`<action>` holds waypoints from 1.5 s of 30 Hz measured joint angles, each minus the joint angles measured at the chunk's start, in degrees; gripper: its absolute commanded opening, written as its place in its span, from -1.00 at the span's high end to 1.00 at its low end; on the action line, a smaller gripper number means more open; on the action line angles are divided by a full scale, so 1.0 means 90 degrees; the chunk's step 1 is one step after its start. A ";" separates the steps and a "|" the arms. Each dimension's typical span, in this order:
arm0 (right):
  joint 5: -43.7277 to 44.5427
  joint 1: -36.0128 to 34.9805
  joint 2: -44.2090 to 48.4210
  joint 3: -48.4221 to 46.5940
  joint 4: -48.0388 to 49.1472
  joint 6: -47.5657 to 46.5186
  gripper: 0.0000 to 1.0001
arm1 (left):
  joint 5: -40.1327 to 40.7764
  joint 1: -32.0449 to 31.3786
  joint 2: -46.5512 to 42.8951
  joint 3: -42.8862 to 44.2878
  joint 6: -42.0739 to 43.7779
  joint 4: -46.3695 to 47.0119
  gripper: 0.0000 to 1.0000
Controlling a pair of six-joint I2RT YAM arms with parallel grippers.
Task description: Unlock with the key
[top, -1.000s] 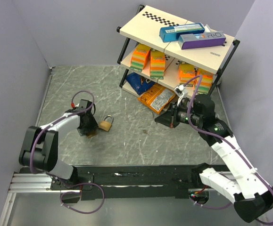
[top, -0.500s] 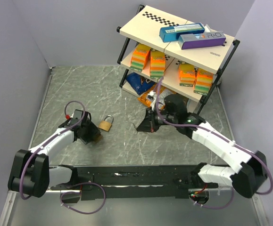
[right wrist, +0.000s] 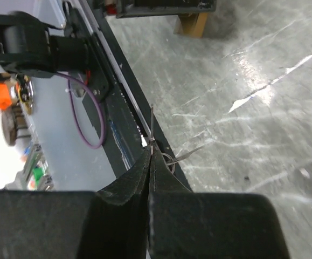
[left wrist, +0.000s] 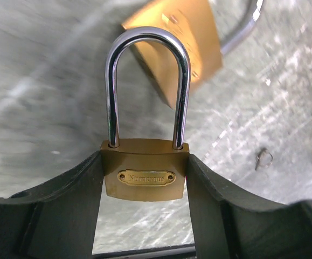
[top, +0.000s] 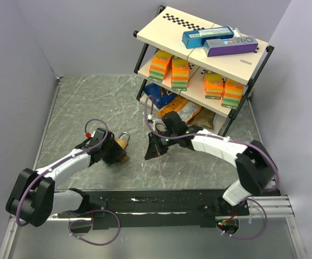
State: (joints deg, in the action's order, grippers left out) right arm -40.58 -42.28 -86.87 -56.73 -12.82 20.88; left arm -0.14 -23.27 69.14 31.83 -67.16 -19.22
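Jaws full: left gripper [left wrist: 145, 161] clamps brass silver-shackled padlock [left wrist: 145, 177], right gripper [right wrist: 149, 157] pinches tiny metal key [right wrist: 151, 127].
My thin hold may let it twist on insertion.

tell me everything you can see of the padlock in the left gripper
The padlock has a brass-coloured body with an engraved oval plate and a tall silver shackle, both legs seated in the body, so it looks locked. It stands upright in the wrist view, its sides clamped in the dark left gripper, with the grey marbled table behind it.
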 measured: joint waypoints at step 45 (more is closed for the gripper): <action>-0.0386 -0.0262 -0.2552 -0.0219 0.1421 0.0386 1.00 | -0.0291 -0.0801 0.0595 -0.0121 -0.0937 0.1056 0.98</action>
State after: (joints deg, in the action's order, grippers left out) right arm -44.05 -44.64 -109.84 -58.70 -0.03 24.36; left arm -2.76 -30.48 74.50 30.74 -75.59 -9.72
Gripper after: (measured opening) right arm 0.008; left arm 0.610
